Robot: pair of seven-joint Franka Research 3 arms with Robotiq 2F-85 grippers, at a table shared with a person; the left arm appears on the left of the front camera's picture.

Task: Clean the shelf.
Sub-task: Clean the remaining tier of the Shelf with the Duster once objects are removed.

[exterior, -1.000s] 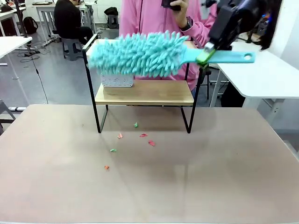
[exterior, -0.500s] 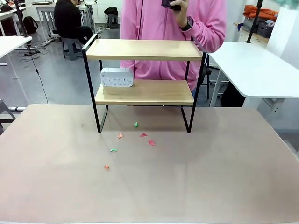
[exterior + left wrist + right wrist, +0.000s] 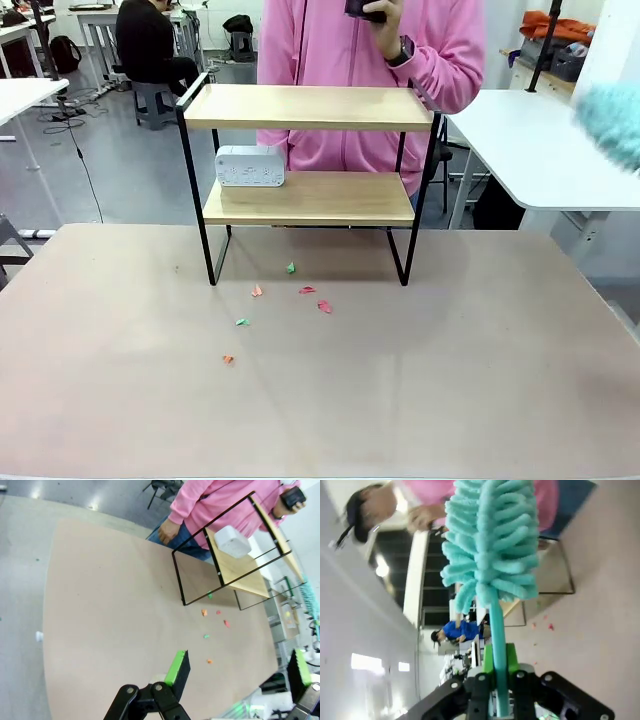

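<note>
1. The right jaws are clamped narrow on the duster's thin teal handle (image 3: 496, 630), and its fluffy head (image 3: 492, 540) stands out ahead of them. The grip looks centred and should suit a sweep without re-gripping.
2. The left jaws stand wide and hold nothing, hanging above the tabletop (image 3: 450, 380) well apart from the shelf (image 3: 310, 105). They are best left out of the way.
3. The shelf stands at the far middle of the tabletop, with the person (image 3: 340, 40) just behind it.
4. In the front view the duster head (image 3: 612, 122) is off to the shelf's right, well apart from it and about level with its top board.
5. My advice is to bring the head in level over the top board, between the raised side rails, and press lightly so the frame does not tip or slide.
6. On the lower board (image 3: 310, 197), a white box (image 3: 250, 165) sits at the shelf's left end, so sweep beside it rather than into it.
7. Paper scraps (image 3: 324, 306) lie just in front of the shelf's legs.
</note>
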